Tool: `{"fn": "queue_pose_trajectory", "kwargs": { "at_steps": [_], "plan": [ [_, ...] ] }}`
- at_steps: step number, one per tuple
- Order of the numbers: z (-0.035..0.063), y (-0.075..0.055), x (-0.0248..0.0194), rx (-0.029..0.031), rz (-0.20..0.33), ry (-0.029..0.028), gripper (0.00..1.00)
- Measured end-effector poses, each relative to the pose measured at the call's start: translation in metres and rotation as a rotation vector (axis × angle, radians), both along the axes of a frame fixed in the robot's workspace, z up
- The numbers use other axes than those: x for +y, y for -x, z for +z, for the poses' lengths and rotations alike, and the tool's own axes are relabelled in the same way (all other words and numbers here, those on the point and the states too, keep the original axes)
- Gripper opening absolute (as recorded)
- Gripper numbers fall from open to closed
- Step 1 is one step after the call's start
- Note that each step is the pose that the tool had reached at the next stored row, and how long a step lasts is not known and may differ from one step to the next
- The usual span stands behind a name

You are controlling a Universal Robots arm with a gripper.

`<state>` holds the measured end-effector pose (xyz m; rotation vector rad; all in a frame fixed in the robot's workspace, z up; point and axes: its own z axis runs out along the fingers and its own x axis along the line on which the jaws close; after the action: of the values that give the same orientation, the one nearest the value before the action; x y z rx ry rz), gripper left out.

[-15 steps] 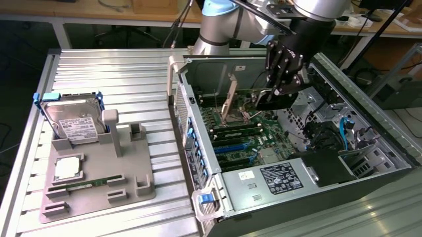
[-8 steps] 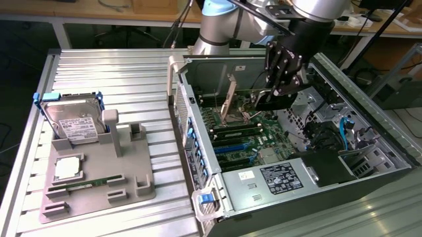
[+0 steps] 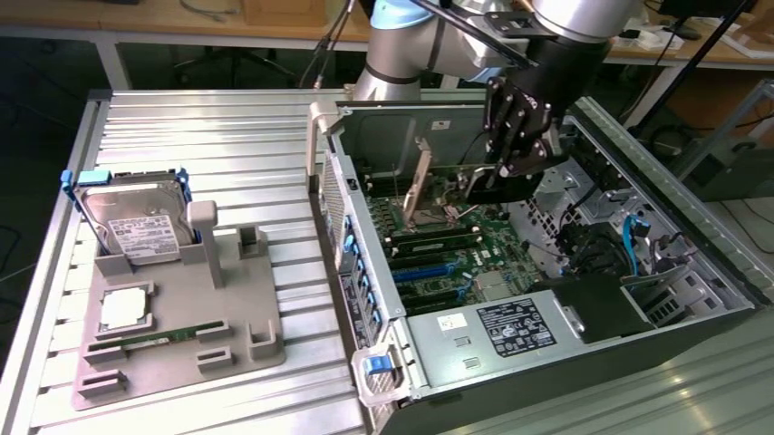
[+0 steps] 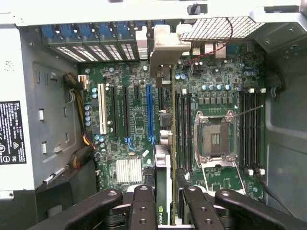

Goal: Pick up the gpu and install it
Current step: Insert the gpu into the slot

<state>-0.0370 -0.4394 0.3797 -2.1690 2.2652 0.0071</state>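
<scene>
item: gpu (image 4: 162, 165), thin dark card seen edge-on in the wrist view, silvery end bracket (image 4: 165, 45) held up short of the case's rear slots. location: inside the open computer case (image 3: 677, 227), over the green motherboard (image 4: 136, 120), just beside 1 long blue slot (image 4: 150, 112); it is not seated.
pincer (image 3: 514, 172): black, clamped on the card's 2 faces.
nearby, wrist view: 1 white slot (image 4: 101, 108), square metal cpu socket (image 4: 216, 139), finned silver heatsink (image 4: 128, 170).
nearby, exterior view: labelled power supply (image 3: 514, 328); well apart on the ribbed metal surface (image 3: 217, 136), a grey fixture tray (image 3: 181, 299) with upright hard drive (image 3: 133, 222) in blue rails, flat processor (image 3: 125, 308), narrow memory stick (image 3: 158, 338).
</scene>
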Motion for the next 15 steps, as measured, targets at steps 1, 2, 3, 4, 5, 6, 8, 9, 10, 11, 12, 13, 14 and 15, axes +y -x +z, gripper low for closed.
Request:
{"fn": "queue_pose_trajectory", "kwargs": {
  "at_steps": [1,2,3,4,5,6,8,9,10,11,12,13,14,15],
  "plan": [
    [-0.0004,0.0003,0.0001,0.0000,0.000,0.0000,0.27],
    [-0.0006,0.0005,0.0001,0.0000,0.000,0.0000,0.27],
    [-0.0010,0.0008,0.0002,0.0000,0.000,0.0001,0.27],
    [-0.0014,0.0010,0.0003,0.0000,0.000,0.0001,0.27],
    [-0.0018,0.0012,0.0004,0.0000,0.000,0.0000,0.27],
    [-0.0021,0.0014,0.0004,-0.0001,0.000,0.0001,0.27],
    [-0.0027,0.0018,0.0006,0.0000,0.000,0.0000,0.27],
    [-0.0033,0.0022,0.0007,-0.0001,0.000,0.0000,0.27],
    [-0.0036,0.0023,0.0007,-0.0001,0.000,0.0001,0.27],
    [-0.0038,0.0025,0.0007,0.0000,0.000,0.0001,0.27],
    [-0.0086,0.0048,0.0013,0.0000,0.000,0.0000,0.27],
    [-0.0094,0.0048,0.0013,0.0000,0.000,0.0002,0.27],
    [-0.0100,0.0048,0.0013,-0.0001,0.000,0.0000,0.27],
    [-0.0103,0.0048,0.0013,0.0000,0.000,0.0000,0.27]
  ]
}}
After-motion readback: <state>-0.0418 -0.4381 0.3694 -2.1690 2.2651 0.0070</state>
